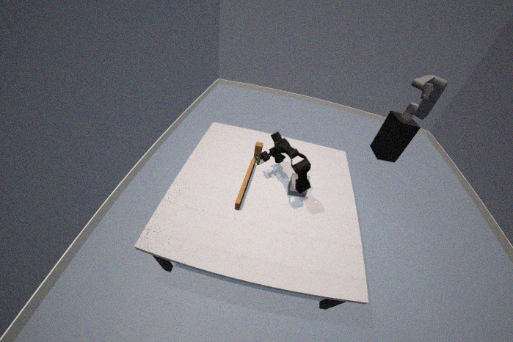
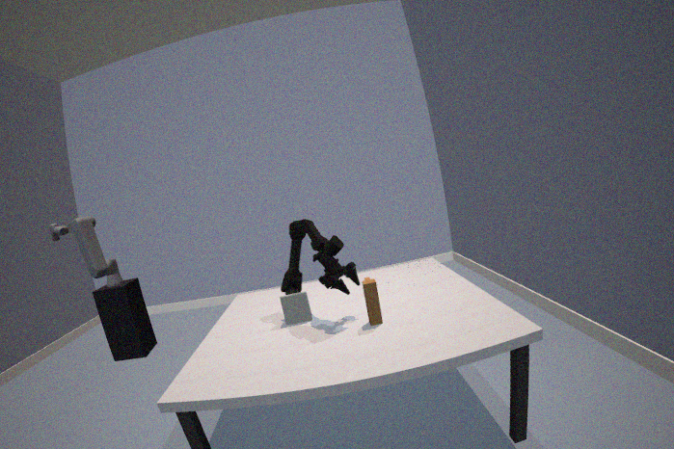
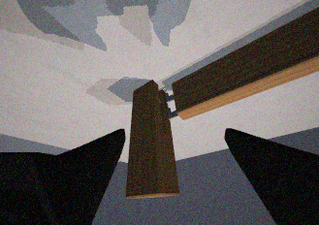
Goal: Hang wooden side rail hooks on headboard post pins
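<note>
The wooden side rail (image 1: 245, 183) (image 3: 256, 80) lies lengthwise, its far end (image 1: 237, 206) low at the table. Its other end is beside the upright headboard post (image 1: 258, 145) (image 2: 372, 303) (image 3: 146, 145), with a small gap between the wood. Two dark steel hooks (image 3: 174, 114) bridge this gap to the post's slot side in the wrist view. Whether they sit on the pins cannot be told. My gripper (image 1: 271, 158) (image 2: 353, 288) (image 3: 174, 133) is open and empty, beside the post and above the table. The rail is mostly hidden behind the post in the exterior view.
The white table (image 1: 289, 249) (image 2: 295, 370) carries the arm's grey base block (image 2: 295, 307), to the side of the post. A second, grey arm (image 1: 433, 96) (image 2: 89, 243) stands on a black pedestal (image 1: 394, 136) (image 2: 125, 320) off the table.
</note>
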Available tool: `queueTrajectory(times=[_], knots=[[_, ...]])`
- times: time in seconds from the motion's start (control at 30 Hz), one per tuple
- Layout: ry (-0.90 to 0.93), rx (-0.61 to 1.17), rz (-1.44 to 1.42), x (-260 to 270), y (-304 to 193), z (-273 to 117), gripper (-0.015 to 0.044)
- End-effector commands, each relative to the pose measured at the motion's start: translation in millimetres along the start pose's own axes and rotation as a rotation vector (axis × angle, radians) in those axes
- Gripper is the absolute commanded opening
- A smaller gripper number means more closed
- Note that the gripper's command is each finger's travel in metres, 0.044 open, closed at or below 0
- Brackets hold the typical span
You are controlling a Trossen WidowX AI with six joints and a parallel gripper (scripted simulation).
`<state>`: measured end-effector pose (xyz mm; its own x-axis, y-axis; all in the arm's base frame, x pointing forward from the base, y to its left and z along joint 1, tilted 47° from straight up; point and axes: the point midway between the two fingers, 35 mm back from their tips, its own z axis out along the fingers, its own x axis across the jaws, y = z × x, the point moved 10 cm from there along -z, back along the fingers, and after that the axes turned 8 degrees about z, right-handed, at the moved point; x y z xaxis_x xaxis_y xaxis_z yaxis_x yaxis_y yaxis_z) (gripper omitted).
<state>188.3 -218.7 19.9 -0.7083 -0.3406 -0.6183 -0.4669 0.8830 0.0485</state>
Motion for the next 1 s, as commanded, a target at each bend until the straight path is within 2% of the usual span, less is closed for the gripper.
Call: queueTrajectory(times=[0.0, 0.2, 0.97], knots=[[-0.005, -0.005, -0.003, 0, 1, 0, 0.044], [0.001, -0.004, 0.032, 0, 1, 0, 0.044], [0.118, 0.168, 1.243, -25, 14, 10, 0.044]])
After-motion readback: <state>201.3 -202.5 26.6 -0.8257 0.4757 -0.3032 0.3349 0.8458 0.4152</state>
